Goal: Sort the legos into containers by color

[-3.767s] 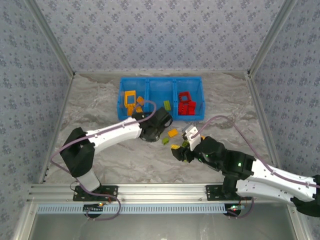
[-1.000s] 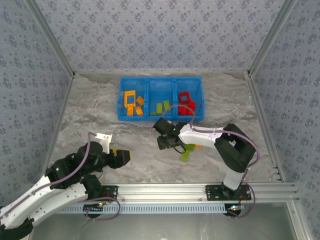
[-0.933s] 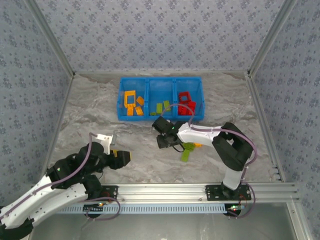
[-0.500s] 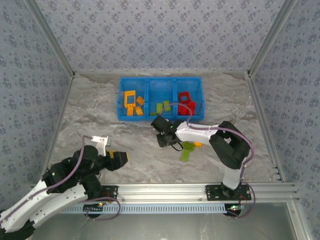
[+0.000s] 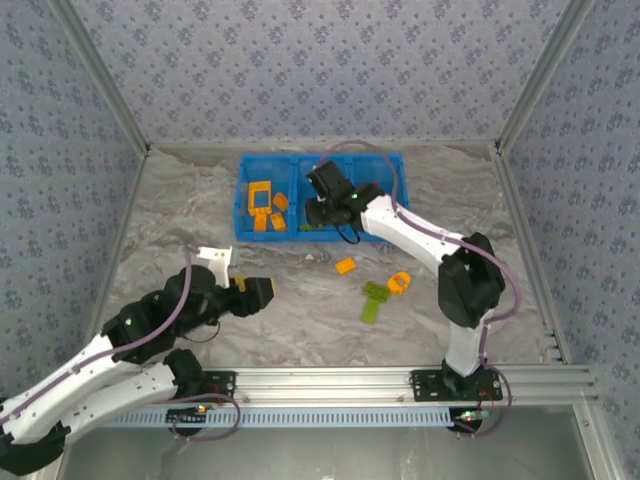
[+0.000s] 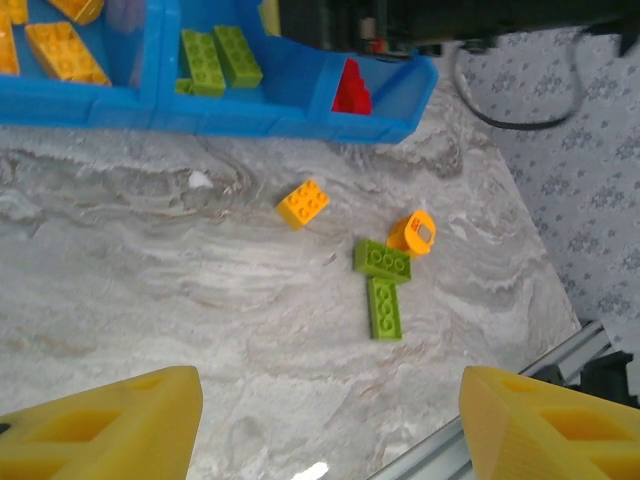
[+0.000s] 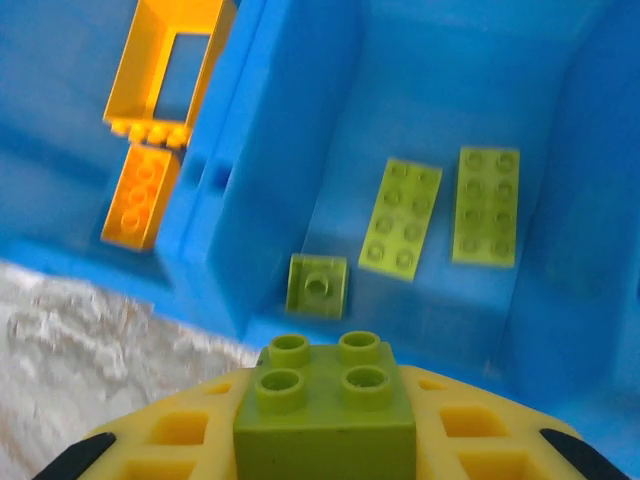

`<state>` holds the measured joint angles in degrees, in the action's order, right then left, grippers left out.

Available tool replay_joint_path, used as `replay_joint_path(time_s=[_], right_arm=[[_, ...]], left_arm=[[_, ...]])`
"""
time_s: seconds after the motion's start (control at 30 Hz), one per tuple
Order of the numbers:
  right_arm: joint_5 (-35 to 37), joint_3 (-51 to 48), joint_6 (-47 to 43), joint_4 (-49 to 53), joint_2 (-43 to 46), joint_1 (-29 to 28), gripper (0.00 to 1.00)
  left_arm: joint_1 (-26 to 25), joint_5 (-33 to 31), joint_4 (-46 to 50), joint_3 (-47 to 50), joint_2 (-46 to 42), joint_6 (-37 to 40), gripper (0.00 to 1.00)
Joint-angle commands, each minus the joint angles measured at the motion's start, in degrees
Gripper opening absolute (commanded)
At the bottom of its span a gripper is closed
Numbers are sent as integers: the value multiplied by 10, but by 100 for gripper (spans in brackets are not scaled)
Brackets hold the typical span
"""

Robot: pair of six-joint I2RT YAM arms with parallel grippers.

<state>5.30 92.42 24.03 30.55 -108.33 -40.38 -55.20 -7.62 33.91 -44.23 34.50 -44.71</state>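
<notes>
Right tool (image 5: pixel 316 212) has carried lime brick (image 7: pixel 325 400) from marbled table (image 5: pixel 180 210) over bin (image 5: pixel 270 236).

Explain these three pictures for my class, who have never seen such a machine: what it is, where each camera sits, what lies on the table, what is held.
These are two robot arms bolted at the near edge of a marbled table, each ending in a two-finger gripper. One picture looks down from above and behind them; the other two come from cameras on the wrists, so yellow fingers show at the bottom. The right gripper reaches over a blue bin with three compartments and holds a small green brick above the middle compartment, where other green bricks lie. The left gripper is open and empty. Loose on the table lie an orange brick, an orange round piece and two green bricks.
</notes>
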Motion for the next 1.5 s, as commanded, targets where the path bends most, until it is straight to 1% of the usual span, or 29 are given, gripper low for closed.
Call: replay_joint_path(time_s=[0.0, 0.13, 0.23, 0.4, 0.5, 0.57, 0.63, 0.8, 0.87, 1.0, 1.1, 1.27, 1.3, 1.37, 1.47], right_arm=[[-80, 45, -51, 0, -67, 22, 31], [-149, 99, -92, 5, -121, 39, 31], [-168, 123, -107, 15, -148, 44, 33], [-172, 138, -112, 33, -178, 48, 37], [-170, 132, -110, 33, -182, 50, 42], [-170, 126, -111, 32, -181, 53, 48], [-170, 123, -115, 33, -177, 54, 51], [-160, 105, -119, 27, -140, 54, 52], [-148, 96, -123, 27, -111, 52, 49], [-115, 57, -126, 10, -29, 49, 49], [-75, 13, -122, 11, 42, 47, 49], [33, -147, -76, 8, 218, 35, 51], [44, -174, -66, 11, 245, 34, 52], [65, -269, -44, 16, 334, 25, 56], [50, -369, -18, 24, 451, 11, 65]], left_arm=[[-3, -18, -48, -35, 24, 22, 69], [-3, -16, -61, -46, 49, 22, 69], [-3, -14, -72, -45, 61, 15, 69], [-3, -11, -89, -39, 75, 6, 69], [-4, -6, -95, -40, 82, 5, 69], [-4, -2, -99, -41, 86, 5, 69], [-5, 1, -101, -41, 90, 5, 69], [-7, 5, -99, -42, 96, 4, 69], [-7, 8, -96, -44, 104, 4, 69], [-9, 17, -65, -59, 150, 16, 68], [-10, 25, -64, -59, 191, 20, 68], [-15, 41, -73, -81, 289, 44, 68], [-16, 40, -74, -87, 311, 51, 68], [-21, 32, -70, -110, 364, 82, 69], [-27, 34, -70, -146, 446, 140, 69]])
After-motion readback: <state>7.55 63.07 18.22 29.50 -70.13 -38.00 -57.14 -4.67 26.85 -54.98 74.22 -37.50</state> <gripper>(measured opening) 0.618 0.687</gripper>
